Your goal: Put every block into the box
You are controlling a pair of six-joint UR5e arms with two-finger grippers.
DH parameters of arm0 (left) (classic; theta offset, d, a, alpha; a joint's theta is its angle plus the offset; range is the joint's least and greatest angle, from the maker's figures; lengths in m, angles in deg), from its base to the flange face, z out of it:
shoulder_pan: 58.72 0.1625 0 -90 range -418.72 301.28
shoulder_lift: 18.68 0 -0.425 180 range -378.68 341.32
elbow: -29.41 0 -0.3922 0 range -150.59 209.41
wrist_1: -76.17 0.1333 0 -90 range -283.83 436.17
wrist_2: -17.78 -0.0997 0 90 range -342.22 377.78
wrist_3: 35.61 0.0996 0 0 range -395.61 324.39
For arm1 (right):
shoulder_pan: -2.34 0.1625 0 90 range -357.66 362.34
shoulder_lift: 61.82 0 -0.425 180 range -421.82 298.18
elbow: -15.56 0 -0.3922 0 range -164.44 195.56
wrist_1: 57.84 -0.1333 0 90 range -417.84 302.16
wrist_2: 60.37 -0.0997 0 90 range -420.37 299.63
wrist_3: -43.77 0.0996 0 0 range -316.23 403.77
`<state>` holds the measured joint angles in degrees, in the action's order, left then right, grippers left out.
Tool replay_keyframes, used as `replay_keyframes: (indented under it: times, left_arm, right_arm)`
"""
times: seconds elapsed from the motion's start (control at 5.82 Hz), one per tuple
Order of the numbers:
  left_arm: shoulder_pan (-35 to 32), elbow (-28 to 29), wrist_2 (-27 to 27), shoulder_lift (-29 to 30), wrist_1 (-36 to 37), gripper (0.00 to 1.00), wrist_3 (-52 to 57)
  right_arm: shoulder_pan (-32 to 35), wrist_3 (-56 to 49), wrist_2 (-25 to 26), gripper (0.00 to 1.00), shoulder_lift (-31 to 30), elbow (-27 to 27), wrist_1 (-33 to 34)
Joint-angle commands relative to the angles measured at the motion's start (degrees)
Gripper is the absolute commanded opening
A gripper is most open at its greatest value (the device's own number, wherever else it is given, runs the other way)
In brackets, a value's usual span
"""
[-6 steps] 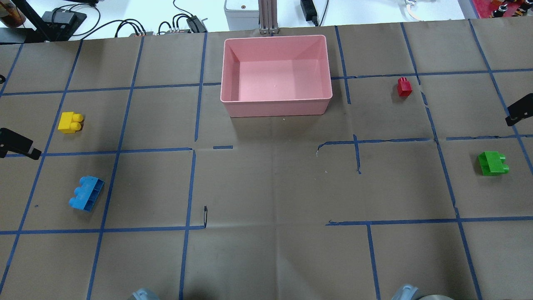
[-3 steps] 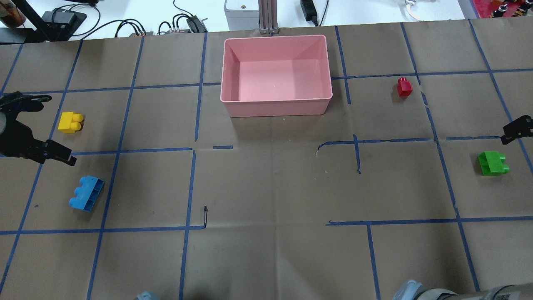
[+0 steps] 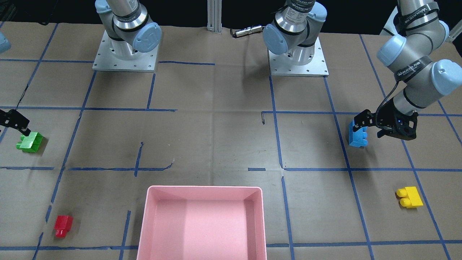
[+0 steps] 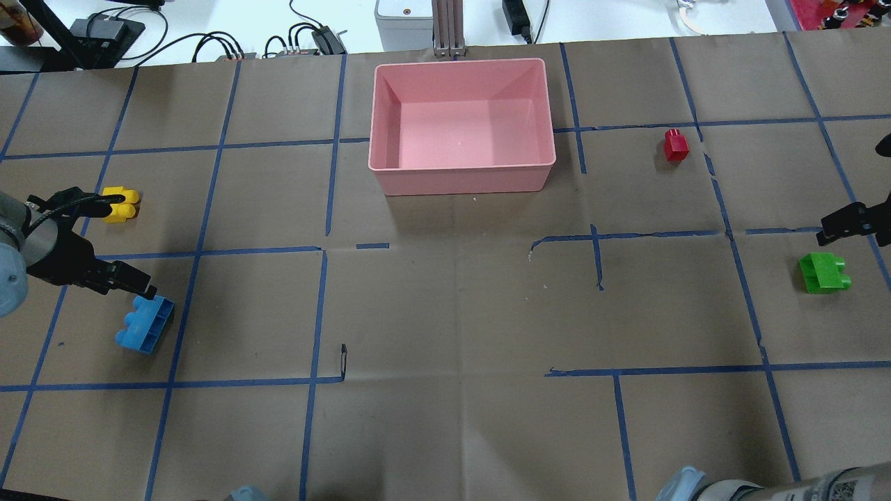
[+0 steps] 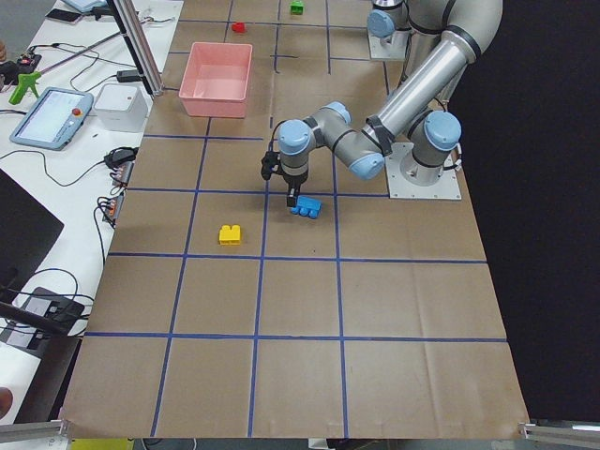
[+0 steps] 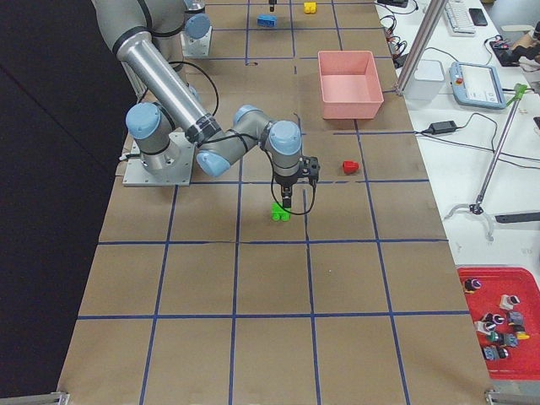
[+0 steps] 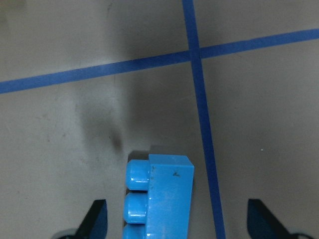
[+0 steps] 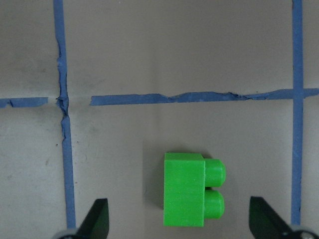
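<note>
The pink box [image 4: 463,182] stands at the table's far middle, with no brick in it. The light-blue brick [image 4: 145,323] lies near left, also in the left wrist view [image 7: 159,199]. My left gripper [image 4: 118,240] is open and hovers over the brick's far end, its fingers [image 7: 97,221] wide to either side. The yellow brick [image 4: 115,209] lies just beyond it. The green brick [image 4: 823,272] lies at right, also in the right wrist view [image 8: 189,194]. My right gripper [image 4: 863,184] is open above and just beyond it. The red brick [image 4: 675,145] lies right of the box.
Brown paper with blue tape grid lines covers the table [image 4: 452,313]. Both arm bases [image 3: 124,54] stand at the robot's edge. Cables and a grey unit [image 4: 404,21] lie beyond the far edge, behind the box.
Both grippers have come down. The left one moved toward the light-blue brick, the right one toward the green brick. No brick has moved.
</note>
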<state>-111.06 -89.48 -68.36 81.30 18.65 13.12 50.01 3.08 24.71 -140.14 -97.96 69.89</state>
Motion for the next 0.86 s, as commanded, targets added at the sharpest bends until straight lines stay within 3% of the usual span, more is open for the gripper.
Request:
replay_keyframes:
  times: [0.0, 0.69]
  left_arm:
    - [0.2, -0.9, -0.3, 4.8, 4.8, 0.98, 2.2]
    - [2.1, -2.9, -2.5, 5.6, 5.6, 0.94, 4.4]
  right_arm:
    - [-1.1, -2.2, 0.3, 1.0, 3.0, -1.4, 4.4]
    - [-1.7, -2.6, 1.0, 1.0, 6.4, -4.4, 10.2]
